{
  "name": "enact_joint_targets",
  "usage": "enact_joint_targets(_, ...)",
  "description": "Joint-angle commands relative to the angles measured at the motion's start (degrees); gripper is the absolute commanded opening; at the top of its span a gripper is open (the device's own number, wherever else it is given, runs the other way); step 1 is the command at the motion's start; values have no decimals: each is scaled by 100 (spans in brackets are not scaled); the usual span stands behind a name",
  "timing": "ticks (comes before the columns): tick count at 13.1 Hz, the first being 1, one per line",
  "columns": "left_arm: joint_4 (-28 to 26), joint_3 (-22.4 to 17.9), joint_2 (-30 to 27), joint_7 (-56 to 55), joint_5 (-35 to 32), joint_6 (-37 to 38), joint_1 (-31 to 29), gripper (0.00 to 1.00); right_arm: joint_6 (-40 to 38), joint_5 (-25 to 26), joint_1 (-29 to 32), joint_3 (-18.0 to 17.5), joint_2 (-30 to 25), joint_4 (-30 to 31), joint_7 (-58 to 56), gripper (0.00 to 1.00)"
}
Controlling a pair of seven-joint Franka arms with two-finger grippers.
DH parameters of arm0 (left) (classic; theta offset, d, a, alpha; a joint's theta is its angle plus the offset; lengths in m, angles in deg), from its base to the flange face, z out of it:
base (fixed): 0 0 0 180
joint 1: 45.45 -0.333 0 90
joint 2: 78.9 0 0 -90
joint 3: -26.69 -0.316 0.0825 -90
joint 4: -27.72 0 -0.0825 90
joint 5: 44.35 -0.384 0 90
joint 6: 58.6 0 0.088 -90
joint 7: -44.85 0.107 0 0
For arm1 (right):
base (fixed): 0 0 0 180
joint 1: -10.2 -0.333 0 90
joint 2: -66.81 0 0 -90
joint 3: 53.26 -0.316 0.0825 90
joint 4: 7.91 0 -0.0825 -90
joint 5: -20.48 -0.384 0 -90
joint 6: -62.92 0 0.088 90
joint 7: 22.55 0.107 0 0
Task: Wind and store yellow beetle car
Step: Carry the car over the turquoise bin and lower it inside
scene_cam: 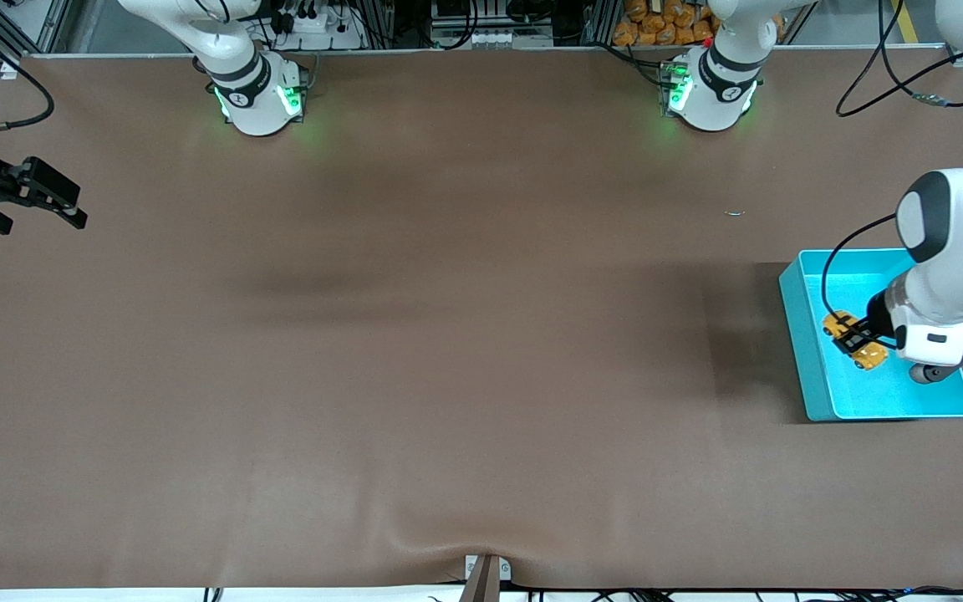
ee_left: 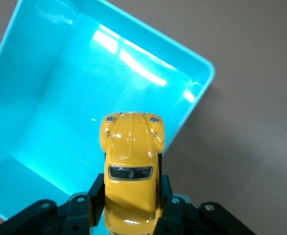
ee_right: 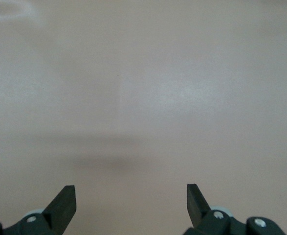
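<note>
One step left: left gripper (scene_cam: 856,339) clamping small glossy yellow beetle car (scene_cam: 855,341) over teal plastic bin (scene_cam: 799,334); next, lower and release. Right gripper (scene_cam: 34,201) waits, jaws apart (holding nothing).

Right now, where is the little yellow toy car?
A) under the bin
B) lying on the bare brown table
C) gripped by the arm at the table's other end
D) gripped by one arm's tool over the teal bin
D: the left tool is shut on the yellow beetle car, over the teal bin.
</note>
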Motion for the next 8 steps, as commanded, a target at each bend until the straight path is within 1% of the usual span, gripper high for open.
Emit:
enact_joint_targets(1, -146, 36, -136, 631, -20, 134, -233, 0, -2, 82, 49, -28, -65, 63, 92, 100)
enact_joint_targets(3, -217, 54, -74, 939, -47, 107, -609, 0, 7, 82, 66, -28, -65, 63, 92, 100)
enact_joint_targets(5, -217, 45, 57, 1440, -47, 29, -716, 0, -1, 82, 66, -19, -65, 63, 92, 100)
enact_joint_targets(8, -226, 54, 233, 2274, -29, -348, -989, 0, -1, 82, 66, -28, -65, 63, 92, 100)
